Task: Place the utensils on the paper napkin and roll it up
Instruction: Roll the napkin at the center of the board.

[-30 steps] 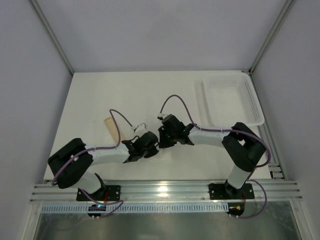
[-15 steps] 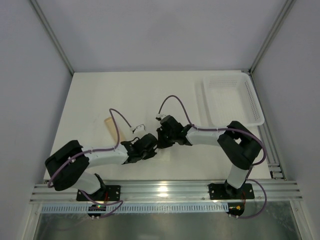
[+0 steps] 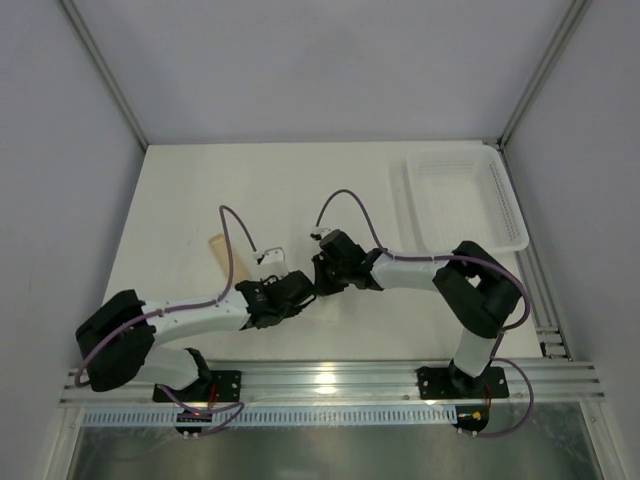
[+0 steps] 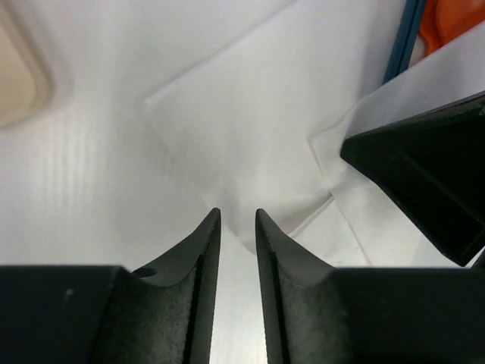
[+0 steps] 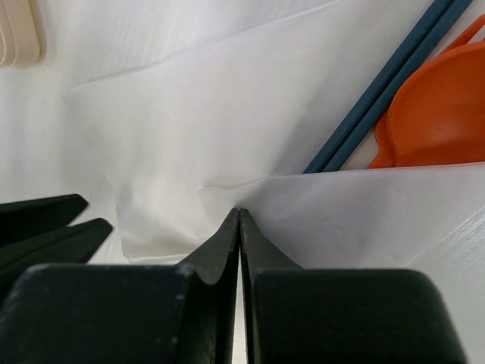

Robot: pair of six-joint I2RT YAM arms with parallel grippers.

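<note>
The paper napkin (image 5: 189, 129) lies flat under both grippers, with one flap folded over. My right gripper (image 5: 240, 214) is shut on the edge of that flap (image 5: 364, 212). An orange spoon-like utensil (image 5: 443, 114) and two blue sticks (image 5: 379, 98) lie on the napkin, partly under the flap. My left gripper (image 4: 237, 220) is narrowly open and empty above the napkin's near corner (image 4: 241, 227). The right gripper's fingers (image 4: 424, 174) show just right of it. A pale tan stick (image 3: 221, 256) lies off the napkin to the left. In the top view the grippers (image 3: 300, 288) nearly touch.
A white mesh basket (image 3: 462, 200) stands at the back right of the table (image 3: 300, 190). Purple cables (image 3: 232, 245) loop above both wrists. The tan stick's end also shows in the left wrist view (image 4: 15, 76) and in the right wrist view (image 5: 19, 34).
The left arm has stretched out lower and further left, while its gripper stayed by the napkin. The right gripper has shifted a little left towards it.
</note>
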